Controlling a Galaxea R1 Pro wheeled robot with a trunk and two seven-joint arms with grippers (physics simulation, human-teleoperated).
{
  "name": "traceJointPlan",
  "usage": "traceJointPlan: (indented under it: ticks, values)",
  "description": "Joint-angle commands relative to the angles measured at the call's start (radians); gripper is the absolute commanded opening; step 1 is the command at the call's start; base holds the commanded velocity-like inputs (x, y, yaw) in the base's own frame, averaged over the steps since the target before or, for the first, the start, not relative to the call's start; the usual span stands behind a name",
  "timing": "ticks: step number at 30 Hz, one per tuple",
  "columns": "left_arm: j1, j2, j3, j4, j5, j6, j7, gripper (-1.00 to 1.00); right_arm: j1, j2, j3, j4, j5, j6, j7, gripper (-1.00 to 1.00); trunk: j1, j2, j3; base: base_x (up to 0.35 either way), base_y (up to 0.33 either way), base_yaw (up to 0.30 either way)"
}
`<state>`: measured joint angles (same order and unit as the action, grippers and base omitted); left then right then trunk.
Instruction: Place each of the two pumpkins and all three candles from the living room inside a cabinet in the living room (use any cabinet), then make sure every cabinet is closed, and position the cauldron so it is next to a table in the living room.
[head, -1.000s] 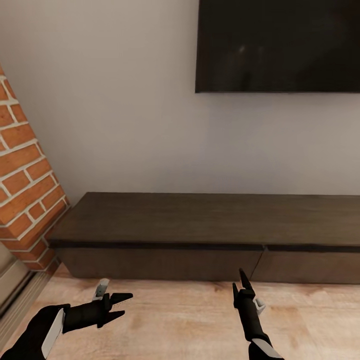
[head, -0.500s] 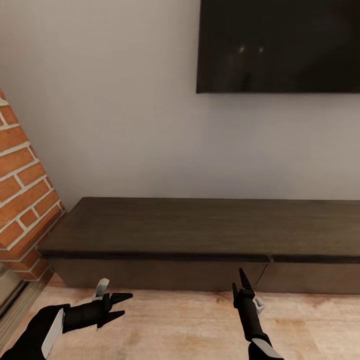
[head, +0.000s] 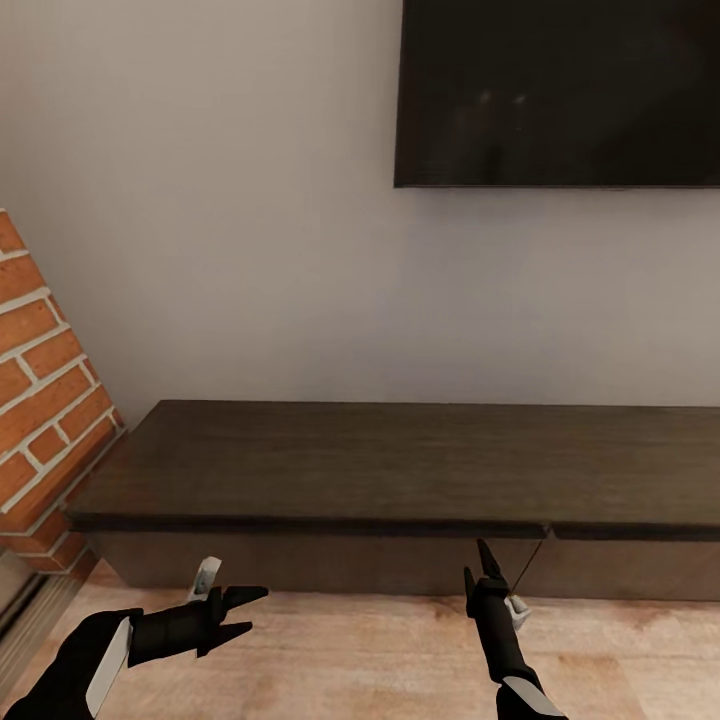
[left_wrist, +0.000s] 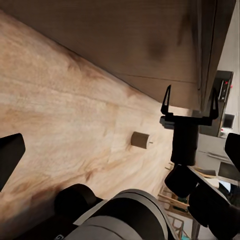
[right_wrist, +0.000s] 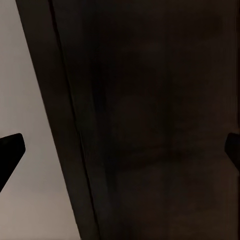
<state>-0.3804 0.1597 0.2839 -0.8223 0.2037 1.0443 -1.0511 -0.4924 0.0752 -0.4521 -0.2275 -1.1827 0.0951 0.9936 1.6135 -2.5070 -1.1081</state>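
Facing low dark cabinet (head: 400, 460) w/ drawers shut; both claws, left (head: 243, 610) & right (head: 477, 570), open & empty. Candle (left_wrist: 140, 140) on floor; stowing seems not begun.

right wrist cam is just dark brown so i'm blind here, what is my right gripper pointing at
observer: the cabinet; in the head view the right gripper sits low, in front of the seam between two drawer fronts.
operator: is it open
observer: yes, the left wrist view shows its fingers spread, holding nothing.
operator: any task items around
observer: a small tan cylinder, perhaps a candle, lies on the wood floor.
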Motion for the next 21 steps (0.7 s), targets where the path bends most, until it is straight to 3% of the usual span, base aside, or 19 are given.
traceJointPlan:
  ticks: [1,5,8,14,21]
  values:
    - [0.000,-0.002,0.000,0.000,0.000,0.001,-0.003,1.00,0.000,0.000,0.000,0.000,0.000,0.000,-0.002,1.00,0.000,0.000,0.000,0.009,0.000,0.000]
    - [0.000,-0.007,-0.008,0.003,-0.002,0.003,-0.073,1.00,0.000,0.000,0.000,0.000,0.000,0.000,-0.006,1.00,0.000,0.000,0.000,0.004,0.000,0.000]
    - [0.000,-0.006,-0.034,0.007,-0.002,0.003,-0.136,1.00,0.000,0.000,0.001,0.000,0.000,0.001,-0.007,1.00,0.000,0.000,0.000,0.000,0.000,0.000]
    - [-0.001,-0.003,-0.092,0.037,-0.004,0.002,-0.166,1.00,0.000,0.000,0.001,-0.001,0.000,0.002,-0.007,1.00,0.001,-0.001,-0.012,0.000,0.000,0.000]
    - [-0.001,0.003,-0.102,0.111,-0.007,-0.001,-0.207,1.00,0.000,0.000,0.001,-0.001,0.001,0.001,-0.007,1.00,0.001,-0.001,-0.012,0.000,0.000,0.000]
